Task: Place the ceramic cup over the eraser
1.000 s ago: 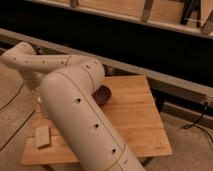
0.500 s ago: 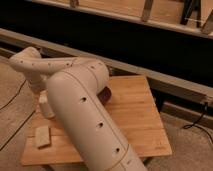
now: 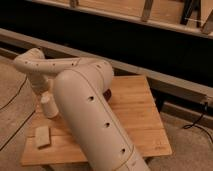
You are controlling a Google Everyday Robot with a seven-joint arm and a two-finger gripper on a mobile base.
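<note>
The cup (image 3: pixel 49 107) stands near the bench's (image 3: pixel 135 115) left edge, just under the gripper (image 3: pixel 45 96); clamped or spread, I cannot tell. Ceramic likely rigid, light, slick and chippable, so grip across its walls. Eraser unseen.

- One wooden table (image 3: pixel 135 112), mid-scene.
- One white ceramic cup (image 3: pixel 49 107), on the table's left side.
- One flat tan block (image 3: pixel 42 136), at the near left corner.
- One dark maroon bowl (image 3: pixel 107 94), mostly hidden behind the arm.
- One white robot arm (image 3: pixel 90 115), its one gripper (image 3: pixel 45 98) directly above the cup.
</note>
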